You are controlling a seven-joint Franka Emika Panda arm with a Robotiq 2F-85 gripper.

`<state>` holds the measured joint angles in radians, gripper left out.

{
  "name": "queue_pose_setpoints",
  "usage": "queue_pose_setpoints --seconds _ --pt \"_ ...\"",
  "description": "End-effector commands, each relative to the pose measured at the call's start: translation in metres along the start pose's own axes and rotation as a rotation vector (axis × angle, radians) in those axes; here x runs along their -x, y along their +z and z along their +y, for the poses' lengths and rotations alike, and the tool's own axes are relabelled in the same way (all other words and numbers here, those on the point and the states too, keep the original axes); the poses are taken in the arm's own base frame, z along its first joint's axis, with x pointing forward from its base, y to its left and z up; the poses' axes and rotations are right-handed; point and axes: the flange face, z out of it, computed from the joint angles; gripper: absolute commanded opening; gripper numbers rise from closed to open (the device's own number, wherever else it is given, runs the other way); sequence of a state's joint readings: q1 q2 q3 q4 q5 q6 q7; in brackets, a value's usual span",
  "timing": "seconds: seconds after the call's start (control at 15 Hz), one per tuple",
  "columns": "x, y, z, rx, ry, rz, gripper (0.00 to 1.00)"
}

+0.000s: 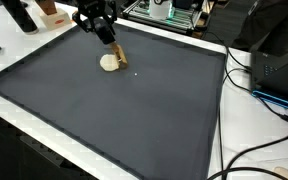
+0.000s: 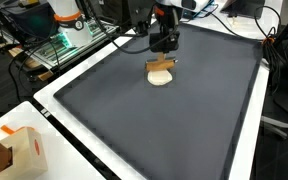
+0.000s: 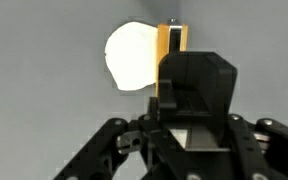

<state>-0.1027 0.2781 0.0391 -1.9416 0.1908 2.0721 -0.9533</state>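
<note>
Dark grey mat (image 1: 134, 110) is covering most of a white table (image 1: 242, 110), lying flat under even indoor light. Black cables (image 1: 259, 152) are trailing across the table's bare margin. A metal frame (image 2: 59, 45) with a white robot base is standing beyond one edge, and a cardboard box (image 2: 24, 150) is sitting at a corner.

Matte black gripper (image 3: 174, 70) (boxy fingers); hinged black linkage bars.

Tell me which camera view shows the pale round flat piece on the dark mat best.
The wrist view: the pale round flat piece appears large and bright, only its right edge hidden behind the yellow wooden block. In both exterior views it is a small cream spot beside the gripper.
</note>
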Motion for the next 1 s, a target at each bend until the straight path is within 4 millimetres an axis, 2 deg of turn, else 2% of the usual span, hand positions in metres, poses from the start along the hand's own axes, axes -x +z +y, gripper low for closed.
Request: queue_pose_setpoints --seconds 0.0,0.4,0.47,0.67,0.87,0.93 --pt "0.007 -0.026 -0.013 -0.019 -0.007 0.044 0.24" --pt "0.008 -0.066 -0.029 -0.021 -0.006 0.087 0.24" --pt "0.001 -0.052 -0.021 -0.007 0.000 0.062 0.49" --pt "0.002 -0.064 -0.026 0.002 -0.003 0.074 0.49" --pt "0.002 -0.063 -0.026 0.000 -0.003 0.074 0.49" --pt "0.002 -0.063 -0.026 0.000 -0.003 0.073 0.24"
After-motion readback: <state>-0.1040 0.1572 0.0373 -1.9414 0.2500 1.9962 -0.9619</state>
